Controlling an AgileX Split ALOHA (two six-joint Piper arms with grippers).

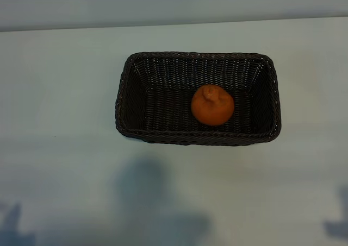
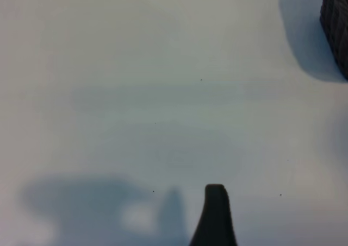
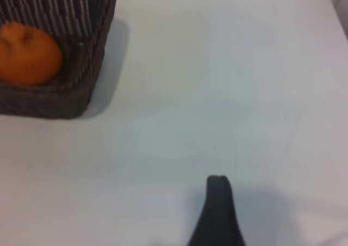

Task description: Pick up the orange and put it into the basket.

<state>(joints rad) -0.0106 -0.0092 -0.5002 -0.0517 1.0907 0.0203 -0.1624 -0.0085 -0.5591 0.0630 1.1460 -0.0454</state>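
The orange [image 1: 212, 105] rests inside the dark brown woven basket [image 1: 126, 94], right of the basket's middle, with its knob turned up. Neither arm shows in the exterior view. In the right wrist view the orange [image 3: 27, 53] lies in a corner of the basket [image 3: 87, 56], well away from my right gripper [image 3: 168, 229]. Only one dark finger [image 3: 217, 208] of that gripper shows, over bare table, with nothing against it. My left gripper [image 2: 168, 232] also shows a single finger [image 2: 216, 213] above bare table, and a corner of the basket [image 2: 336, 23] sits far off.
The basket stands on a pale table [image 1: 54, 94]. The table's far edge [image 1: 174, 23] runs along the top of the exterior view. Arm shadows fall on the near part of the table [image 1: 152, 202].
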